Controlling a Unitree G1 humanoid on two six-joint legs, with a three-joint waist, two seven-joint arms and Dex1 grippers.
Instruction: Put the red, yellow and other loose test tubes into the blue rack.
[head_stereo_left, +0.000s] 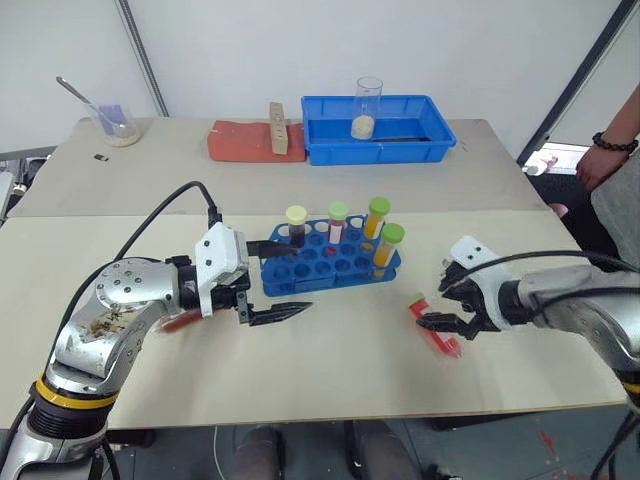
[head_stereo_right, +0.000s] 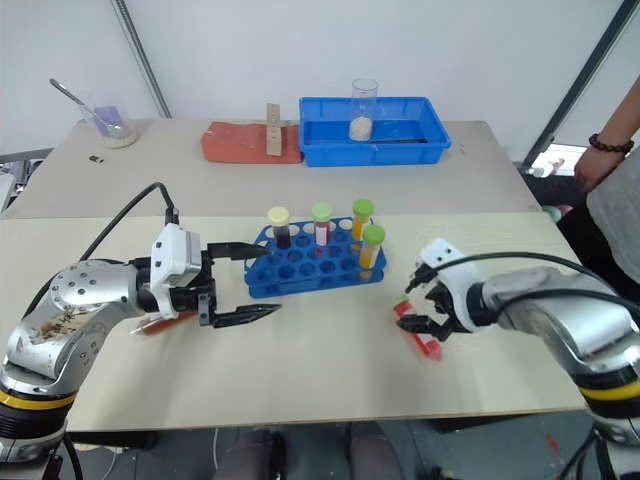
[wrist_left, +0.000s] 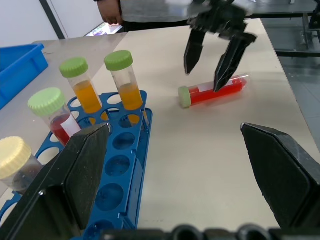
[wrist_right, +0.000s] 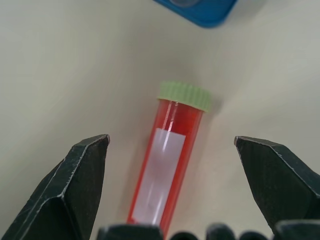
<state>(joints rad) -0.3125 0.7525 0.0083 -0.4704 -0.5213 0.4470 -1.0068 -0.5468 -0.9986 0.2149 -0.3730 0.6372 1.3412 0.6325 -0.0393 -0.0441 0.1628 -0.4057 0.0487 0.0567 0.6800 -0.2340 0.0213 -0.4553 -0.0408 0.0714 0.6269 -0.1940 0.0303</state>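
While over red tube (wrist_right: 167, 172), jaws wide.

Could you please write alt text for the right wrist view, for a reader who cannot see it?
A red test tube with a green cap and a white label lies on the beige table, centred between the two open black fingers of the right end effector, untouched. A corner of the blue rack shows beyond the cap.

Table (head_stereo_left: 330, 370) bears rack (head_stereo_left: 330, 265), red tube (head_stereo_left: 435, 328) (lying flat).
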